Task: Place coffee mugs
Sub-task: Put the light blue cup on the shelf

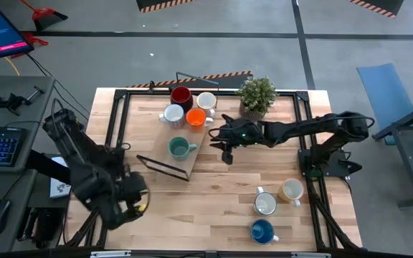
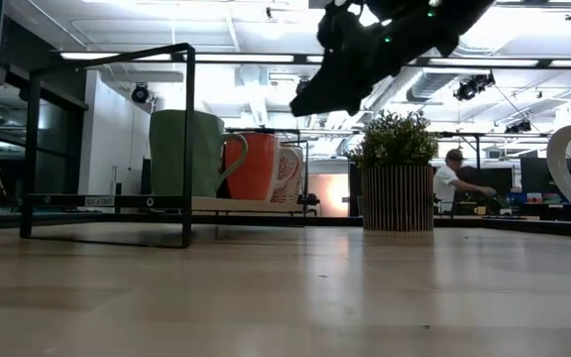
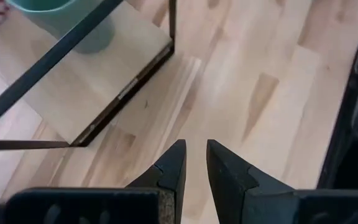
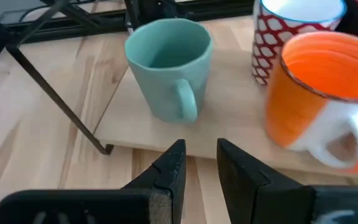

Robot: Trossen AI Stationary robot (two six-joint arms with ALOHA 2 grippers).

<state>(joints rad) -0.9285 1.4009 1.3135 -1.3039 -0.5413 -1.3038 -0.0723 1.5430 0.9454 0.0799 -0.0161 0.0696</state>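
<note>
Right end effector (image 1: 226, 152) hovers above the tabletop (image 1: 214, 201) just off the edge of the wooden board (image 1: 192, 163), and we see its fingers nearly together with nothing between them. From its wrist camera we look straight at the teal-green mug (image 4: 168, 67) and the orange mug (image 4: 324, 102), both standing on that board.

Over on the near left corner, the left end effector (image 1: 136, 203) waits, its fingers (image 3: 173, 168) close together and empty, pointed toward the black wire frame (image 3: 123, 93).

Now the score. Inside the frame we count five mugs: the dark red mug (image 1: 181, 95), a white mug (image 1: 206, 101), the red-and-white patterned mug (image 1: 173, 115), the orange one and the teal-green one set nearer the board's front.

Three are left out on the bare wood at the near right: the tan mug (image 1: 291, 190), another white mug (image 1: 265, 205) and the blue mug (image 1: 262, 231), all grouped close together and well apart from the board. So we judge the job a bit past halfway, with the right arm empty and free for another pick.
</note>
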